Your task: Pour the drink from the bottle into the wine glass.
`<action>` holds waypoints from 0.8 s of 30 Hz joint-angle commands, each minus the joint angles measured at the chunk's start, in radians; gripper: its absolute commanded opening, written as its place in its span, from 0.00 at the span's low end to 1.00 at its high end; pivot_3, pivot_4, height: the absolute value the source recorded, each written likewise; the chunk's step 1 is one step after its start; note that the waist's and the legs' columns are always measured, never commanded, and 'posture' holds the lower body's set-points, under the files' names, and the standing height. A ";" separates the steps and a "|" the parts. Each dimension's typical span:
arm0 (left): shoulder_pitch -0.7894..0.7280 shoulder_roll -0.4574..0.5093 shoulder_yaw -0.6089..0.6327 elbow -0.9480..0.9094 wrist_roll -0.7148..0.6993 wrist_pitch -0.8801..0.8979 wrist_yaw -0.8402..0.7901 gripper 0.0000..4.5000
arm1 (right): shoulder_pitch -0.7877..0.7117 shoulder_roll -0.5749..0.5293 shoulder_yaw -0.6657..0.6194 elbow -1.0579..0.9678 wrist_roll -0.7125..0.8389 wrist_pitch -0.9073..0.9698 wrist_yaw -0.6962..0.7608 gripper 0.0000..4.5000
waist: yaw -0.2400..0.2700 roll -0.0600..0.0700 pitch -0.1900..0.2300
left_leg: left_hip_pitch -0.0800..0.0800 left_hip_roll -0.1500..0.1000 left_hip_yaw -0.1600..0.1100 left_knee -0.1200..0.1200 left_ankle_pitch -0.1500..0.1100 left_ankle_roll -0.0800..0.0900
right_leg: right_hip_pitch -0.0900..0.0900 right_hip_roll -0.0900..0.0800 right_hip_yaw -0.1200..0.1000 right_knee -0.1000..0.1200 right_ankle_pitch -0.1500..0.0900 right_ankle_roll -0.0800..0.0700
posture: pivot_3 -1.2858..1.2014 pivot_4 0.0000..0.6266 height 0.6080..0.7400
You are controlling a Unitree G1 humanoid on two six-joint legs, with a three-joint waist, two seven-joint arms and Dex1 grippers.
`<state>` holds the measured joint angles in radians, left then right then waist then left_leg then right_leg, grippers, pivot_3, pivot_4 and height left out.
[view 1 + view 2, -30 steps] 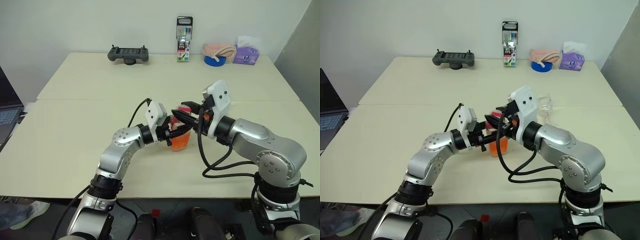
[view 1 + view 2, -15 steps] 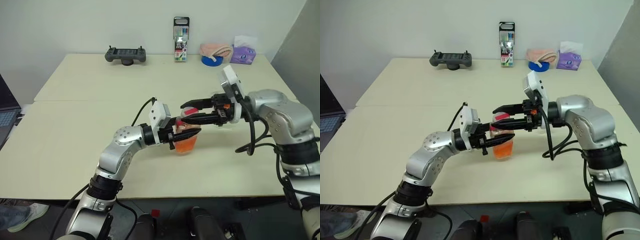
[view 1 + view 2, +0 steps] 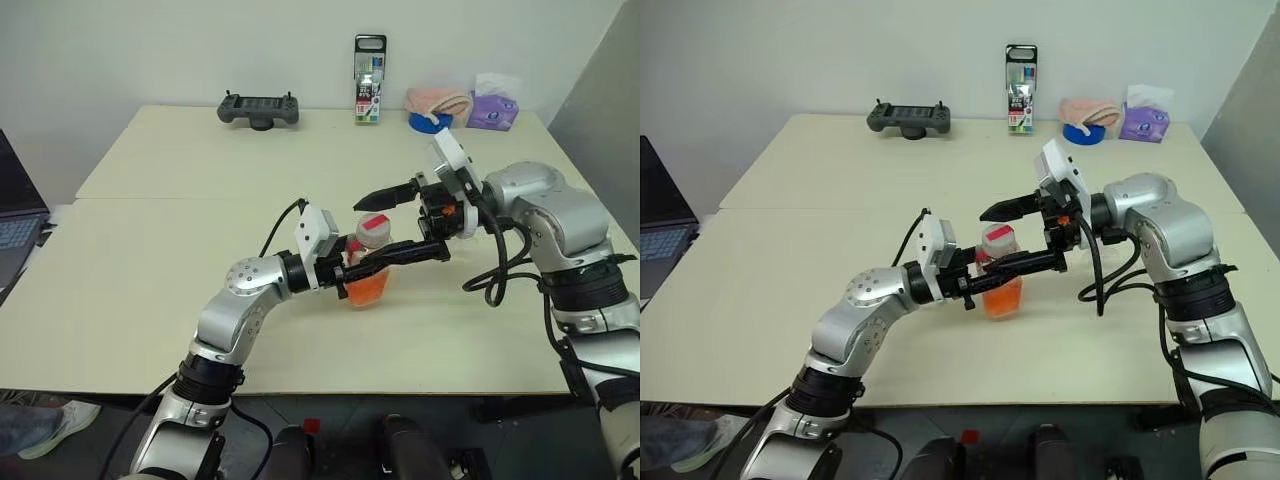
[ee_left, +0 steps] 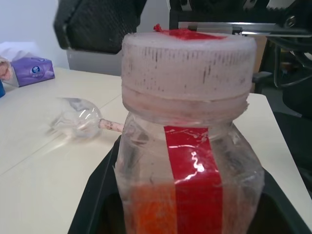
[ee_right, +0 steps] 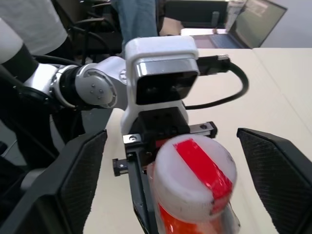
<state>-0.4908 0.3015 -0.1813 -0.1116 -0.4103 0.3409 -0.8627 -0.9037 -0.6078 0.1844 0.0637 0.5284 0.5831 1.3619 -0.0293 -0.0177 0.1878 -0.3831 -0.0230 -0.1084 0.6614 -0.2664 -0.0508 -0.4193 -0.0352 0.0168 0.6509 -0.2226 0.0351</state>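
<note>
One bottle (image 3: 367,262) of orange drink (image 3: 362,288), clamped in left gripper (image 3: 352,270); right gripper (image 3: 392,222) fingers spread wide around cap (image 3: 374,226); one wine glass (image 4: 80,116) on its side.

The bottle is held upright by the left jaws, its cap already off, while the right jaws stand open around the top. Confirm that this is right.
Wrong on one count: the cap is on the bottle, white with a red strip across it, as the left wrist view shows. The rest stands: the left gripper holds the bottle upright, and the right gripper has its jaws open around the top.
</note>
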 commanded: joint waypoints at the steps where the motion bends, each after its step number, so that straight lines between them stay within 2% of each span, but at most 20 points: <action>1: -0.019 -0.010 0.010 -0.012 -0.001 -0.031 -0.008 0.39 | 0.064 -0.025 -0.085 -0.127 0.017 0.037 -0.102 1.00 | 0.000 0.000 0.000 | 0.000 0.000 0.000 0.000 0.000 0.000 | 0.000 0.000 0.000 0.000 0.000 0.000 | 0.52 0.24 1.00; 12: -0.060 -0.027 0.025 0.054 0.009 -0.081 -0.011 0.39 | 0.250 0.033 -0.225 -0.502 0.122 0.284 -0.499 1.00 | 0.001 0.000 0.000 | 0.000 0.000 0.000 0.001 0.000 0.000 | 0.000 0.000 0.000 0.001 0.000 0.000 | 0.52 0.24 1.00; 18: -0.062 -0.034 0.023 0.066 0.016 -0.095 -0.017 0.39 | 0.266 0.126 -0.235 -0.615 0.131 0.436 -0.780 1.00 | 0.000 0.000 0.000 | 0.000 0.000 0.000 0.000 0.000 0.000 | 0.000 0.000 0.000 0.002 0.000 0.000 | 0.52 0.24 1.00; 24: -0.068 -0.043 0.018 0.074 0.026 -0.101 -0.026 0.39 | 0.276 0.209 -0.211 -0.683 0.118 0.511 -0.960 1.00 | 0.000 0.000 0.000 | 0.000 0.000 0.000 0.001 0.000 0.000 | -0.001 0.000 0.001 0.004 -0.001 0.001 | 0.52 0.24 1.00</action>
<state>-0.5293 0.2673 -0.1707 -0.0225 -0.3806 0.2703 -0.8846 -0.6263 -0.4033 -0.0165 -0.5735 0.6480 1.0816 0.4421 -0.0293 -0.0176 0.1878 -0.3826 -0.0231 -0.1085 0.6621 -0.2663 -0.0507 -0.4200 -0.0348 0.0172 0.6555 -0.2233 0.0363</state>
